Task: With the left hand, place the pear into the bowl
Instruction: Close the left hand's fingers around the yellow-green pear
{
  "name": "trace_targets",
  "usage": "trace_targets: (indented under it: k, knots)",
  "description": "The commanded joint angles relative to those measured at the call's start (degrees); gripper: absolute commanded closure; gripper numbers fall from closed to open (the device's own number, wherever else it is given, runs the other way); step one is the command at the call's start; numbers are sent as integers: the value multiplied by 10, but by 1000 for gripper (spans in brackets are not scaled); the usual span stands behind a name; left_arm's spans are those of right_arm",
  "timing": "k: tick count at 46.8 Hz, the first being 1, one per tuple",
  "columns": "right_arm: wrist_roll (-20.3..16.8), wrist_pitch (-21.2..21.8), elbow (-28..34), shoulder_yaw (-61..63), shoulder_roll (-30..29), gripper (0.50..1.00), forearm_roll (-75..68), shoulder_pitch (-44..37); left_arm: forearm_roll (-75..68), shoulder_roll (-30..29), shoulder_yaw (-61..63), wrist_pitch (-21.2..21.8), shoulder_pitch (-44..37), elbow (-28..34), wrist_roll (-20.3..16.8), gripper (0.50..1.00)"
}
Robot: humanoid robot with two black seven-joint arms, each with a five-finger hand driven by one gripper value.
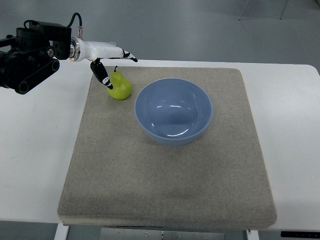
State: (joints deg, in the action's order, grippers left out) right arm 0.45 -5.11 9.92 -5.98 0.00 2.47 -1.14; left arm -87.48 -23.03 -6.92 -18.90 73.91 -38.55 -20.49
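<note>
- Counter: white, flat, smooth top; I see grey floor beyond its far edge.
- Mat: grey-beige, coarse felt-like cloth, roughly square w/ rounded corners, covers most of the counter's middle. Bare except for bowl and pear at its far part.
- Bowl: pale blue, round, glossy, light glare inside, nothing in it. Sits on mat's far half, approx centre.
- Pear: yellow-green, smooth skin, dark stem pointing away from me. Lies on mat near its far-left corner, just beside bowl's left rim, not in it. Nothing between pear and bowl.
- Left arm: comes in from top-left edge, black bulky forearm, then metal wrist ring, then white shell.
- Left hand: white w/ black tips, stretched out to the right over mat's far edge. One finger hangs down, its tip at pear's left side; another points right, past the pear. Fingers spread, not wrapped round pear. Can't tell if the tip actually touches.
</note>
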Motion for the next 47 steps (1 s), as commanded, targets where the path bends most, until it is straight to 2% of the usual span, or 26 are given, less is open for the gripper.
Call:
trace_targets:
  k: [1, 47]
  knots:
    - [0, 0, 0, 0, 0, 576, 1, 0, 3, -1, 0, -4, -4, 0, -1, 512]
    - [0, 0, -1, 0, 0, 576, 0, 0, -5, -5, 9, 6, -43, 4, -2, 523]
